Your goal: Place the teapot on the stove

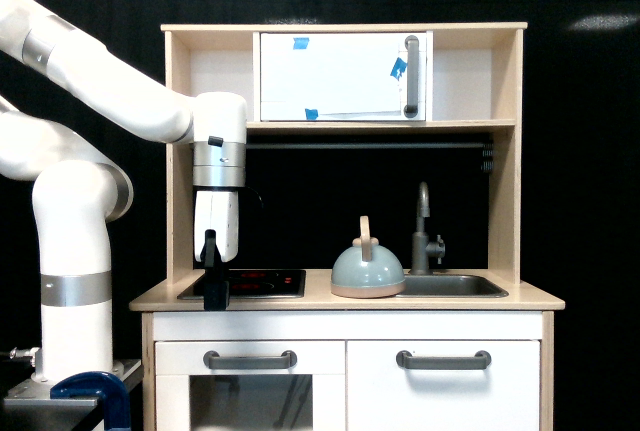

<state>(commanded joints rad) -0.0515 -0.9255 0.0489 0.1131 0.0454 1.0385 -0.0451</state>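
The pale blue-grey teapot (pixel 367 271) with its upright tan loop handle stands on the wooden counter between the stove and the sink, resting slightly over the sink's left rim. The stove (pixel 262 282) is a flat black panel with faint red rings at the counter's left. My gripper (pixel 214 291) hangs straight down over the stove's left end, its black fingers reaching the counter surface. It is well to the left of the teapot and holds nothing. I see it side-on, so the gap between the fingers does not show.
A grey sink basin (pixel 455 285) with a dark faucet (pixel 424 233) lies right of the teapot. Above is a shelf with a white microwave door (pixel 343 76). Wooden side posts frame the counter, and a rail (pixel 370 145) runs under the shelf.
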